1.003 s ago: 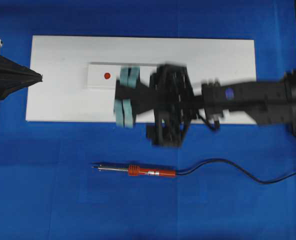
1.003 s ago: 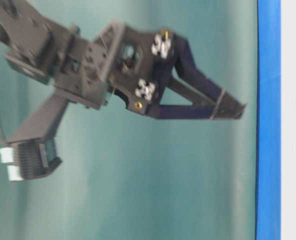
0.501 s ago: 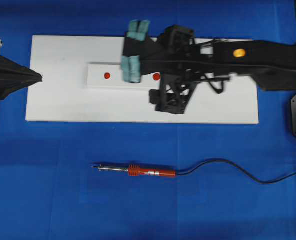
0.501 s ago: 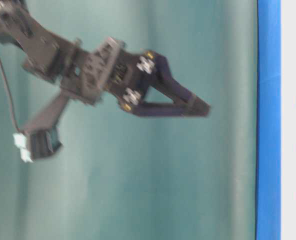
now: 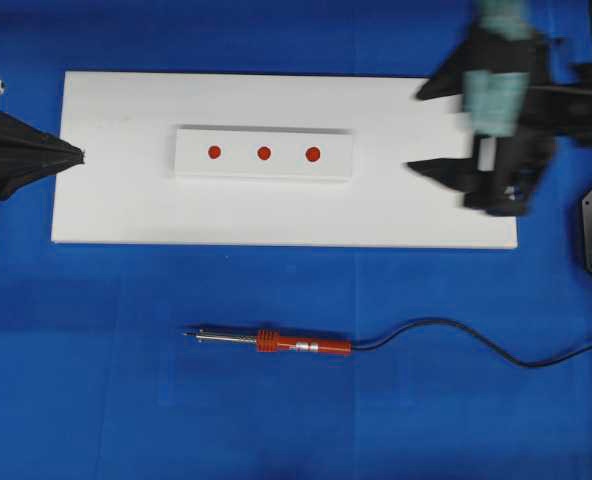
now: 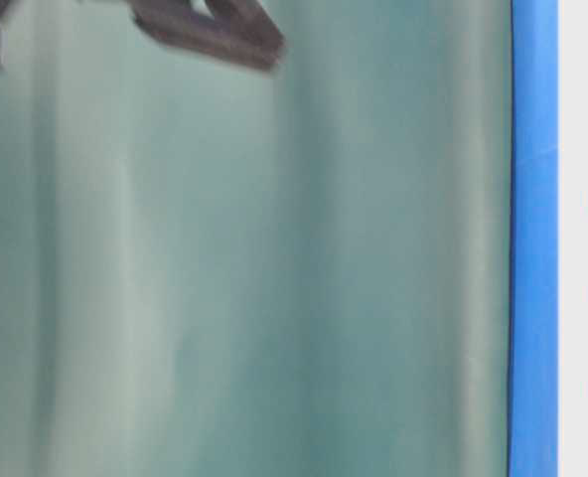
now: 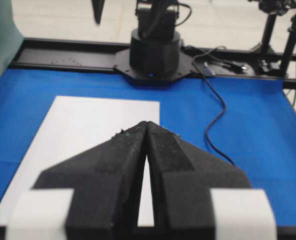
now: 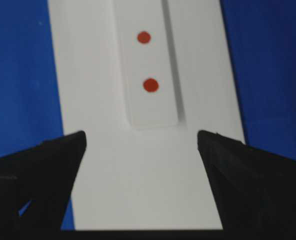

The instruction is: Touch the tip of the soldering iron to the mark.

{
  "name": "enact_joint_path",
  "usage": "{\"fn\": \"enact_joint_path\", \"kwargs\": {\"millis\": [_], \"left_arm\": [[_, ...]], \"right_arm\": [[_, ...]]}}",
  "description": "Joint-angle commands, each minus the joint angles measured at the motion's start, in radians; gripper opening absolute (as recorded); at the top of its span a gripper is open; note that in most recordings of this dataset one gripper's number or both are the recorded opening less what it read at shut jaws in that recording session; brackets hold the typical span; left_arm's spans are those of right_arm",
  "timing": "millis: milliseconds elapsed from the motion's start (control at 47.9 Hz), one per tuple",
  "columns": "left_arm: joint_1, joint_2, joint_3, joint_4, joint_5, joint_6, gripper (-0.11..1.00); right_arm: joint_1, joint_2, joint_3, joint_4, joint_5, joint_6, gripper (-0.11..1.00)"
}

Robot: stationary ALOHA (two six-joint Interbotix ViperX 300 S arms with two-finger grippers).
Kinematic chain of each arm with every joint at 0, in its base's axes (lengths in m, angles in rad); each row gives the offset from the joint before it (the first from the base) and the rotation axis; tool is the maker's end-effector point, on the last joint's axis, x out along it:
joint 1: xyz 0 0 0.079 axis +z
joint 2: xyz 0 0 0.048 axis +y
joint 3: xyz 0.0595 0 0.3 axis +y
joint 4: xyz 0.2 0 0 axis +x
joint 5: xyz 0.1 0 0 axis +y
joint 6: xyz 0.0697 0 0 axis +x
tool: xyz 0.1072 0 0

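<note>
In the overhead view, the soldering iron [image 5: 276,343] lies flat on the blue bench cover [image 5: 126,400], below the long lower edge of the white board [image 5: 106,210] and apart from it. Its tip [image 5: 188,333] points toward the left edge of the picture, and its black cord [image 5: 476,345] trails off to the right edge. A raised white strip [image 5: 264,154] sits on the board's upper middle and carries three red marks [image 5: 264,153] in a row. The right gripper [image 5: 414,130] hangs over the board's right end with its jaws spread wide and nothing between them (its outline is blurred). The left gripper [image 5: 80,154] points at the board's left edge, its jaws pressed together and empty.

The table-level view shows mostly a green backdrop, with a dark blurred arm part [image 6: 210,25] at the top edge.

The left wrist view shows the two black fingers [image 7: 115,160] meeting at their tips above the board.

The right wrist view looks down on the strip's near end and two marks, framed by fingers [image 8: 43,170] set far apart, holding nothing.
</note>
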Motion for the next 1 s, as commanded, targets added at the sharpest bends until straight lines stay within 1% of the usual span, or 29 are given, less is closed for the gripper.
{"fn": "enact_joint_path", "kwargs": {"millis": [0, 251, 480, 773, 982], "left_arm": [[0.000, -0.005, -0.012, 0.002, -0.003, -0.002, 0.00], [0.000, -0.018, -0.014, 0.002, -0.002, 0.002, 0.00], [-0.002, -0.018, -0.011, 0.002, -0.002, 0.000, 0.00], [-0.003, -0.018, -0.006, 0.002, 0.000, 0.000, 0.00], [-0.006, -0.018, 0.006, 0.003, 0.000, 0.000, 0.00]], "right_arm": [[-0.002, -0.118, 0.051, -0.003, -0.031, 0.002, 0.85], [-0.002, -0.388, 0.209, -0.003, -0.037, 0.002, 0.85], [0.000, -0.554, 0.334, -0.003, -0.046, 0.002, 0.85], [-0.002, -0.644, 0.454, -0.003, -0.081, 0.002, 0.80], [-0.002, -0.655, 0.499, -0.003, -0.112, 0.002, 0.80]]}}
